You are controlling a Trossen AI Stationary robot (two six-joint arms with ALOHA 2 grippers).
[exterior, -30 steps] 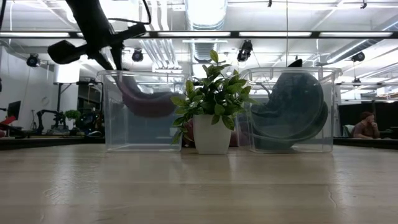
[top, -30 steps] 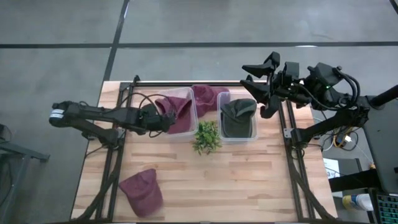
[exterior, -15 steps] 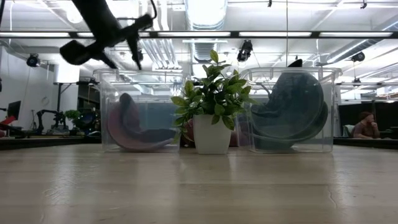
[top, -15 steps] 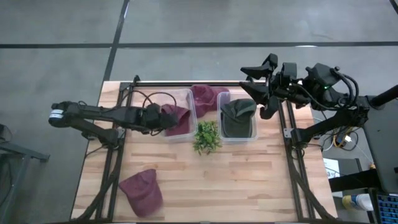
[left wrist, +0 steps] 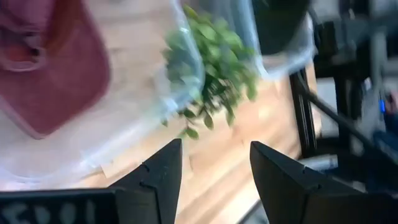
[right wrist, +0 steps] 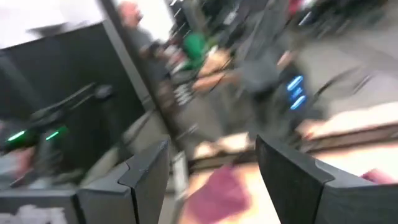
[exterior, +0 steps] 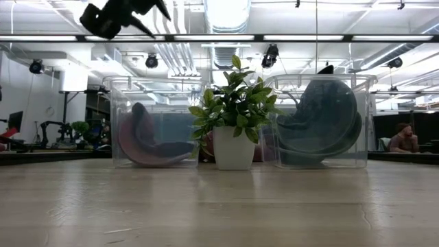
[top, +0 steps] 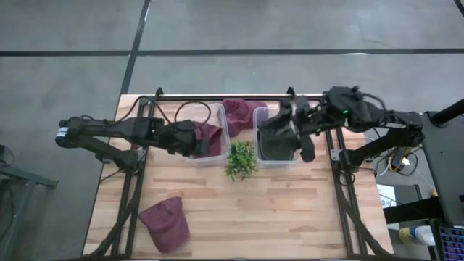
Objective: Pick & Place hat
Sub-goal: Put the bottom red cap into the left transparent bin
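High view: small green potted plant (top: 240,158) at table centre, taken as landmark. Clear plastic bin (top: 206,135) just left of the plant holds a maroon fabric cap (top: 209,138); the left gripper (top: 194,139) sits over that bin, fingers apart and empty. Clear plastic bin (top: 276,141) just right of the plant holds a dark green cap (top: 275,142); the right gripper (top: 290,130) hangs over it, fingers spread. A second maroon cap (top: 239,111) lies behind the plant, between the bins. A third maroon cap (top: 165,222) lies well apart from the plant, toward the front left of the light wooden table (top: 283,210).

Low view: plant in white pot; maroon cap resting in the left bin, dark cap in the right.

Left wrist view: fingers (left wrist: 159,177) parted, cap and plant beyond.

Right wrist view: fingers (right wrist: 144,171) parted; blurred.
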